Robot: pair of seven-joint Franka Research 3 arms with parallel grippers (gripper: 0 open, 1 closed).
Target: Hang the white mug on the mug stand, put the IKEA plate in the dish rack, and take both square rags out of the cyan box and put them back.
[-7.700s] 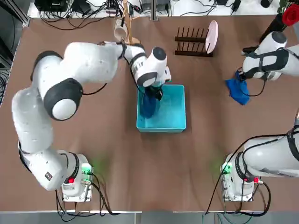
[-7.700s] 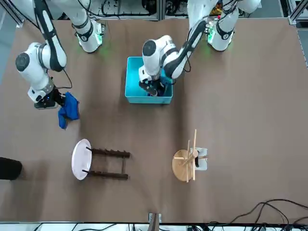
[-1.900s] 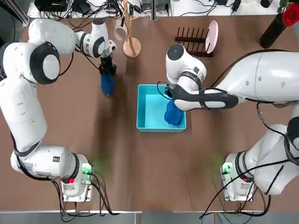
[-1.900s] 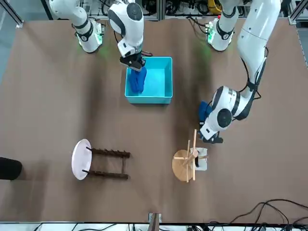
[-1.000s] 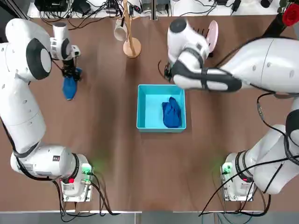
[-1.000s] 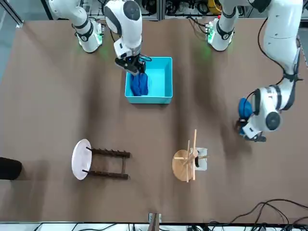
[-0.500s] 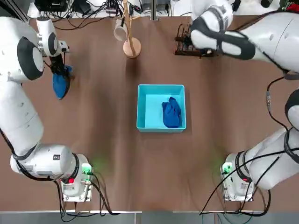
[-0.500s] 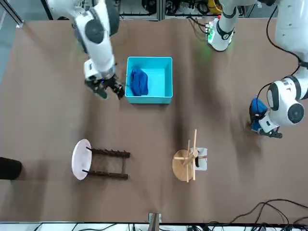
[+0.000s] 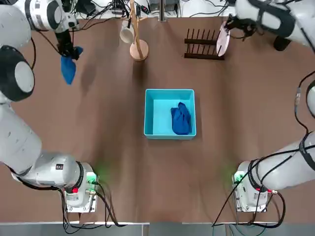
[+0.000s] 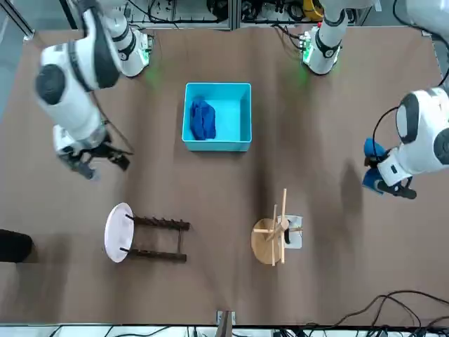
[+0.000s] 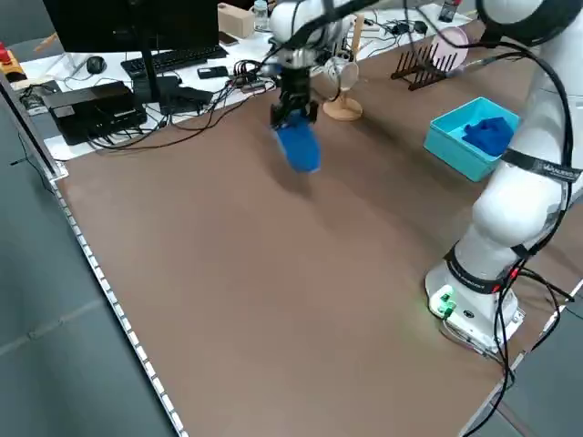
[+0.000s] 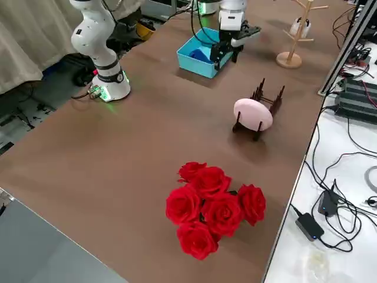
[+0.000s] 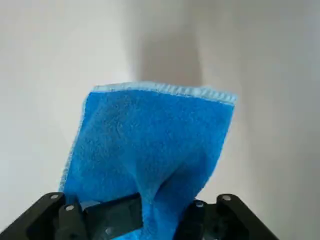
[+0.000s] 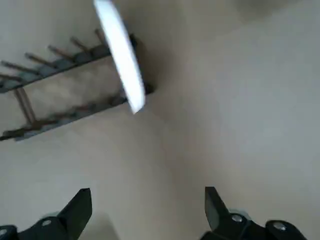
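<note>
Brown table [image 9: 246, 123]: cyan box [image 9: 153, 113] holds one rag [image 9: 181, 119]; left gripper [image 9: 69, 52] clamps other rag [image 9: 68, 70]; right gripper [image 14: 147, 210] spread, empty.

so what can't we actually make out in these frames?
- Left gripper: the rag it's shut on covers the fingertips in the left wrist view.
- Right gripper: smeared in the front view; the top view cuts most of that arm at the edge.
- Mug on the mug stand: too small in the top view to see which peg holds it.
- Rag in the box: bunched, so its underside is hidden.
</note>
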